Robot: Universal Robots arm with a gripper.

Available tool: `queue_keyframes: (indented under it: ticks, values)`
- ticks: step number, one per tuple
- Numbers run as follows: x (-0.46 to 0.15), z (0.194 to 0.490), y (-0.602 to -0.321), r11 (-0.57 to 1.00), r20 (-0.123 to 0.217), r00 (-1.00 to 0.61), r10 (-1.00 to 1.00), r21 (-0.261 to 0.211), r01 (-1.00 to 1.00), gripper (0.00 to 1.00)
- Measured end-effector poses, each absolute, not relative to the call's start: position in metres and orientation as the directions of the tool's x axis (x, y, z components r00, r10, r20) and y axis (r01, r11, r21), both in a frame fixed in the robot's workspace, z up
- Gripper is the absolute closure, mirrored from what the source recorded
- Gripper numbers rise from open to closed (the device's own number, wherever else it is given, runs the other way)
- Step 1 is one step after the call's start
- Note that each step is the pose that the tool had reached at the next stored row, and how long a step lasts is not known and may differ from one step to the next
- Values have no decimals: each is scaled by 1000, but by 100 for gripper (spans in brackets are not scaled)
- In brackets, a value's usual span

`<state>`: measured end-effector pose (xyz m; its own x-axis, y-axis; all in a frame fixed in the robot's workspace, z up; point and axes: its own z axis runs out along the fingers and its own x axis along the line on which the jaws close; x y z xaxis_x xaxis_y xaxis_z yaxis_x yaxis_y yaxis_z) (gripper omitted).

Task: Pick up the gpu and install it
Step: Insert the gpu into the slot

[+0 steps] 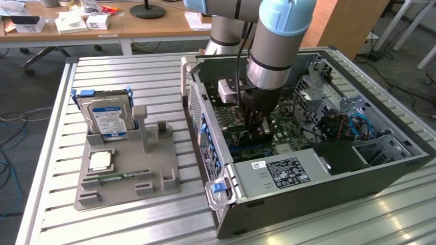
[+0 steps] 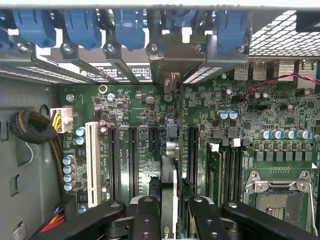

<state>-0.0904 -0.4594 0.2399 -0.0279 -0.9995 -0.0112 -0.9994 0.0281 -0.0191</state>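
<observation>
Our end effector (image 2: 170,212) pinches the gpu (image 2: 169,172) edge-on between its fingers, inside the open computer case (image 1: 272,176). Just beyond it lies the motherboard (image 2: 250,120); we judge the card should stay vertical, bracket aligned with the rear slot opening (image 2: 172,82).

This is a robotics lab set up in an office-like room. An industrial arm (image 1: 272,46) stands at 12 o'clock over a table (image 1: 136,71) of slotted aluminium rails. On it, at 3 o'clock, lies an open PC case (image 1: 381,176) with its motherboard (image 2: 280,125) bare. At 9 o'clock sits a grey printed fixture (image 1: 122,178) holding a hard drive (image 1: 105,117), a processor (image 1: 101,161) and a memory stick (image 1: 122,176). Behind, at 11 o'clock, a wooden desk (image 1: 136,25) carries small boxes (image 1: 75,21) and a lamp base (image 1: 148,10). Loose cables (image 1: 10,132) trail over grey carpet at 9 o'clock.
</observation>
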Motion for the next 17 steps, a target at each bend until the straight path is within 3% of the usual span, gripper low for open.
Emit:
queue_keyframes:
  ticks: [9, 11, 12, 17]
  values:
    - [-90, 240, -459, 28, -12, -28, -1000, -19, -999, 74]
    - [-91, 239, -459, 29, -12, -29, -1000, -19, -999, 73]
    - [-91, 239, -459, 29, -12, -28, -1000, -20, -999, 66]
    - [-90, 241, -459, 28, -12, -28, -1000, -19, -999, 66]
